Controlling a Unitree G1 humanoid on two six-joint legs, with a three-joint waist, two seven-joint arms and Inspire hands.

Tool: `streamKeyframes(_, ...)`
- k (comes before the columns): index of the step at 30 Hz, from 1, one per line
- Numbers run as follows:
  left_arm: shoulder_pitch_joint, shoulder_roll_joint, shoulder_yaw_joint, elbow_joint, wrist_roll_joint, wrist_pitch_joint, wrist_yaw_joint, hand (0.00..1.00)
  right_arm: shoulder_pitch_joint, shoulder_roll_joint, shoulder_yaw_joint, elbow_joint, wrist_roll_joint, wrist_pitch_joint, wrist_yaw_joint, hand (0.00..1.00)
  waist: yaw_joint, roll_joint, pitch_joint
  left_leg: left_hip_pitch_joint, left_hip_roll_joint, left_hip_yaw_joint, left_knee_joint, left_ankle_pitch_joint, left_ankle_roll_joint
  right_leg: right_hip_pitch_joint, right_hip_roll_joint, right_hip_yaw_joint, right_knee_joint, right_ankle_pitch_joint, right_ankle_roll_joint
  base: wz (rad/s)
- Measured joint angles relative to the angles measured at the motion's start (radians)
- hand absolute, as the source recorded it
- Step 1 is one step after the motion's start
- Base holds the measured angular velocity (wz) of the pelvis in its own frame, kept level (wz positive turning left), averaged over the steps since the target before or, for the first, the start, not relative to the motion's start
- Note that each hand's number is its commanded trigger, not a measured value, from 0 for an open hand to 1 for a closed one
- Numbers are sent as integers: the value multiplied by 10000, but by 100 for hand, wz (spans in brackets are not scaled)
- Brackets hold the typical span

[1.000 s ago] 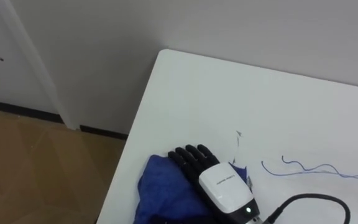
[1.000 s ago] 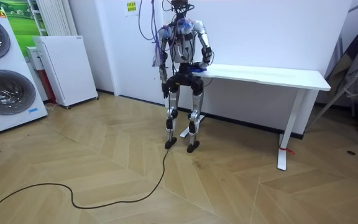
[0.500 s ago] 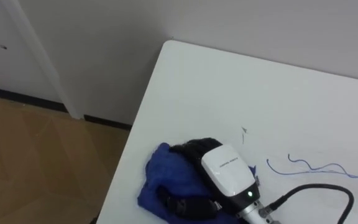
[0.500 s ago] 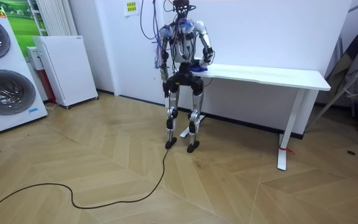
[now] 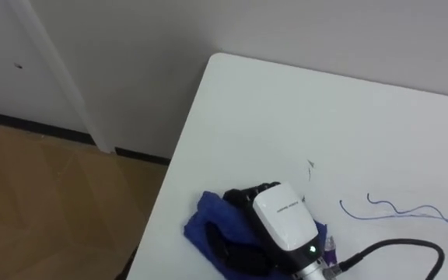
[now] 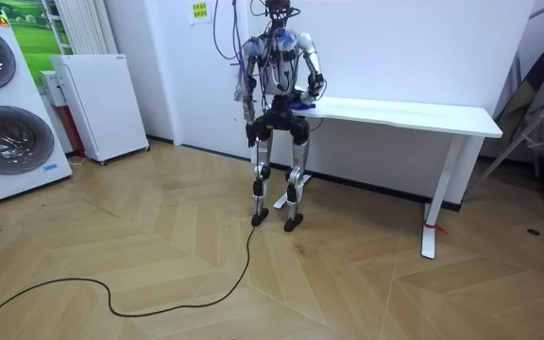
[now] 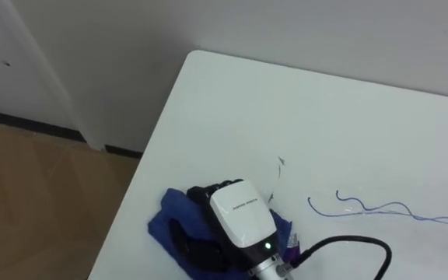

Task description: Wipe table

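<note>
One blue cloth lies bunched under our right robot hand, bottom centre of frame, by the bench left edge. We see fingers curled into it.

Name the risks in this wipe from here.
1. The blue cloth lies close to the table's left edge; a stroke further left could push it off.
2. The blue pen lines lie apart from the cloth, to its right; strokes kept near this corner would likely miss them.
3. The cloth is bunched under the right hand, so it may wipe only a narrow strip.
</note>
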Motion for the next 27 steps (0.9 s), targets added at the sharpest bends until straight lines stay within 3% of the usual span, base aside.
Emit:
streamKeyframes(10,264,135,170,47,-14,3,93,0,84,-27,-19,76,13,-101,-35,100,57,-333,38,192,-32,68,-71,0,1,250,-14,63,-93,-15,26,-1)
streamKeyframes(14,345,136,189,-44,-24,90,199,0,-93,-12,-10,418,534,-251,-61,100,96,-324,36,338,-34,90,-135,0,1,340,-17,79,-135,-21,38,0)
streamKeyframes(18,443,127,273,-15,-27,206,243,0,-899,-6,-180,1356,1601,-448,166,100,41,-239,85,536,-45,61,-147,0,1,592,-34,73,-144,-29,50,2)
streamKeyframes(21,805,141,590,-170,28,316,237,0,-1668,25,-1337,2429,2082,-376,435,100,51,-212,90,638,-100,-37,-139,13,25,751,-89,-14,-151,-60,99,13)
streamKeyframes(23,1136,310,771,-360,43,562,260,0,-2262,20,-2497,3472,2591,94,486,100,77,-267,65,624,-149,-167,-142,42,72,780,-142,-203,-140,-77,126,20)
streamKeyframes(27,1928,596,1039,-709,531,966,325,0,-3114,-67,-3970,5219,3223,530,471,100,55,-332,23,636,-153,-199,-122,42,73,809,-160,-310,-140,-78,127,8)
